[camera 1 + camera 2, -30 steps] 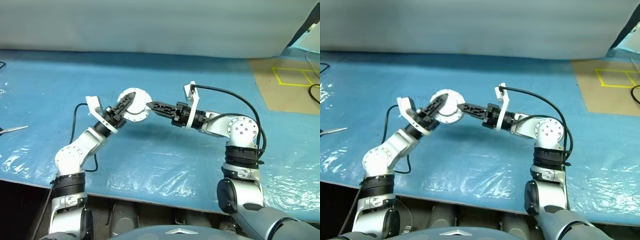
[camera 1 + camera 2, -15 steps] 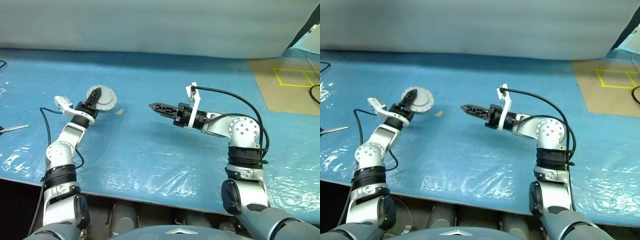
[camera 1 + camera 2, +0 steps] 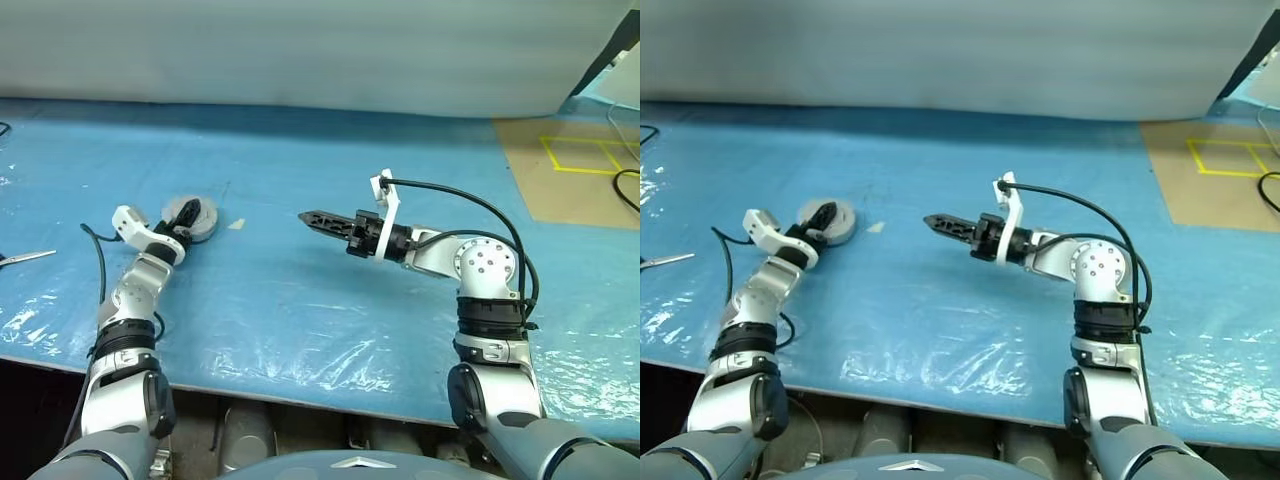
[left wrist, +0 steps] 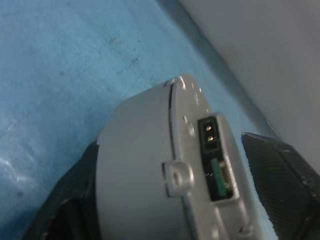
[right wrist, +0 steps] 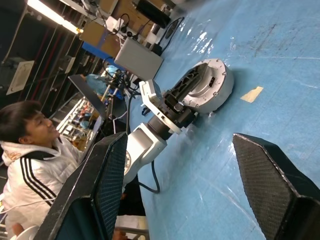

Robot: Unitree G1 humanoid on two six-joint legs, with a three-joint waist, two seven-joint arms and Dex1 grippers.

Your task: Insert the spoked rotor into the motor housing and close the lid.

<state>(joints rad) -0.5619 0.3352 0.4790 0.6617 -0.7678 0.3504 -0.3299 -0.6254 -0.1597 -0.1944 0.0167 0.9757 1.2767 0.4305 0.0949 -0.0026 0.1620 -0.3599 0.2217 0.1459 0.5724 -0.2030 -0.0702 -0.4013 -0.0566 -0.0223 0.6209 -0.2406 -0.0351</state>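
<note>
Robotics lab.
Blue plastic-sheeted bench (image 3: 300, 300), yellow floor tape (image 3: 585, 155), equipment racks (image 5: 107, 37), a seated person (image 5: 30, 150) watching.

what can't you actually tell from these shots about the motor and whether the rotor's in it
- Inside of the motor housing: the left wrist view shows its closed outer wall and flange, so the rotor cannot be checked.
- Head views: the housing is small and partly covered by the left gripper.
- Right wrist view: the right gripper's fingers are cut off by the picture's edge.
</note>
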